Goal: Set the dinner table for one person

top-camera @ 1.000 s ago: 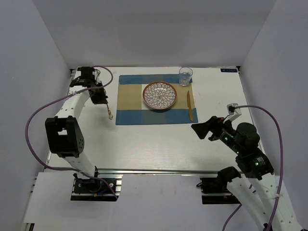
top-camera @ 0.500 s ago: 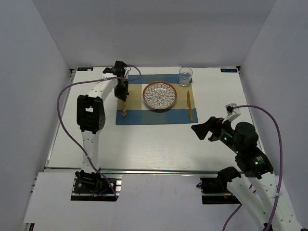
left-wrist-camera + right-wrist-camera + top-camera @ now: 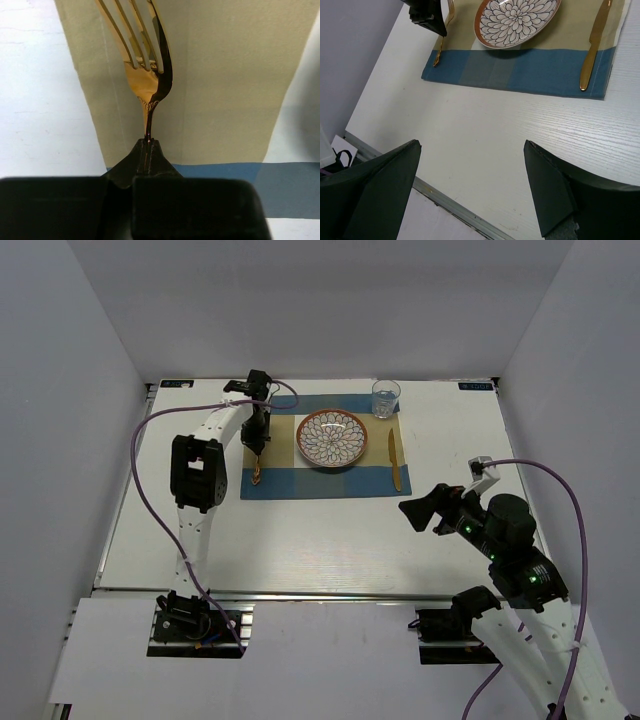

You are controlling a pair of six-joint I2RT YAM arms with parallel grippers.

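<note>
My left gripper (image 3: 258, 443) is shut on the handle of a gold fork (image 3: 257, 472), held about level, tines to the back, over the left side of the striped placemat (image 3: 320, 483). In the left wrist view the fork (image 3: 150, 75) sticks out from my shut gripper (image 3: 147, 144) above the mat's beige band (image 3: 225, 75); whether the tines touch the mat is unclear. A patterned plate (image 3: 331, 438) sits at the mat's middle, a gold knife (image 3: 394, 460) on its right side and a glass (image 3: 386, 398) at its far right corner. My right gripper (image 3: 470, 145) is open and empty above the white dinner table (image 3: 300, 540).
The right wrist view shows the plate (image 3: 517, 17), knife (image 3: 592, 50), fork (image 3: 442, 42) and the left gripper (image 3: 427, 15). The table's metal front edge (image 3: 455, 207) runs below my right fingers. Grey walls enclose the table.
My left arm has swung from the table's left edge to the placemat's left side with the fork in it, then shifted slightly. The right arm has barely moved.
</note>
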